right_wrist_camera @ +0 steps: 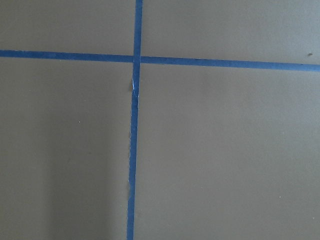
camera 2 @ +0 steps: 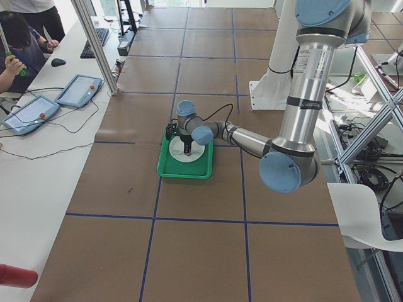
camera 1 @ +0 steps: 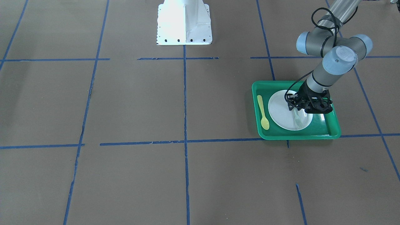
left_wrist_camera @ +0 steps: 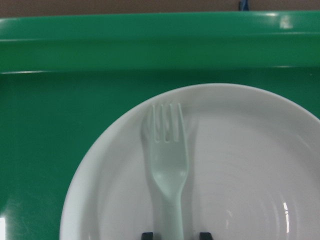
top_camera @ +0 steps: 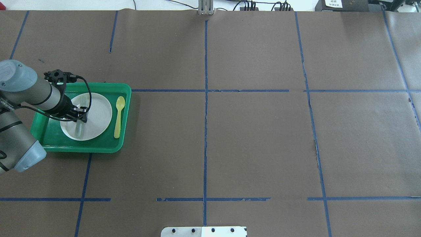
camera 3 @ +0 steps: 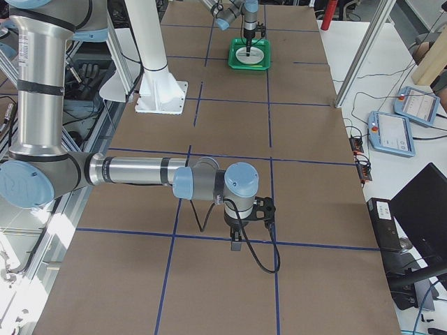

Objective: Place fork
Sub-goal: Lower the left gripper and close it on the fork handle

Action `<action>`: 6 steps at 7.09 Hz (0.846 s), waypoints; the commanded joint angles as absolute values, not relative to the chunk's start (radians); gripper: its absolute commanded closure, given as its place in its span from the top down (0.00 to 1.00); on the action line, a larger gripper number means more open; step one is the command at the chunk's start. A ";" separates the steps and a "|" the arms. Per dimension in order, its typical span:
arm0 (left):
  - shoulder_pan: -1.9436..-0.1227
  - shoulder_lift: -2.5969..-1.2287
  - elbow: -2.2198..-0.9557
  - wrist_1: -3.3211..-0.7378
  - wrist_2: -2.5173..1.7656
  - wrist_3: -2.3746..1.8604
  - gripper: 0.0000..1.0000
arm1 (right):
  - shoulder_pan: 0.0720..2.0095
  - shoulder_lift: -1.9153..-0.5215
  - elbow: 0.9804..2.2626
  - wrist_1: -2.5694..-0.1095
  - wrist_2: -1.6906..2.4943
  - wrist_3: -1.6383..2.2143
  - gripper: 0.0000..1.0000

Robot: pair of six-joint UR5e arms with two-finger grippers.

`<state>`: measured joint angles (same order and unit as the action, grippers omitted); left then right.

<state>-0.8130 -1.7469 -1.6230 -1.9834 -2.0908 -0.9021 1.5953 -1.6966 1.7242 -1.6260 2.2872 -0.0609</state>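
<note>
On the brown surface (top_camera: 256, 131), the fork (left_wrist_camera: 167, 165) lay on the tray's (camera 1: 312, 136) plate (left_wrist_camera: 240, 165), left jaws apart astride its handle, right jaws wide open; I judged it light, stiff, slick, best pinched mid-handle.

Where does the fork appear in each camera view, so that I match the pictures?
Exterior front-facing: fork right of centre, on the white plate.
Overhead exterior: fork at far left.
Exterior left: too small to tell.
Exterior right: too small to tell.
Left wrist: fork in the centre.
Right wrist: not in it.
Shared landmark: the green tray.
</note>
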 commanded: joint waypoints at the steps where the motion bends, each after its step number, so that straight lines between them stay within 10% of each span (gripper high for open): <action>1: -0.813 -1.744 -1.621 -1.983 -2.091 -0.899 0.27 | 1.595 -1.697 1.724 -1.626 2.287 -0.060 1.00; 6: -0.825 -1.692 -1.756 -1.964 -2.091 -0.894 0.00 | 1.595 -1.697 1.724 -1.626 2.287 -0.061 1.00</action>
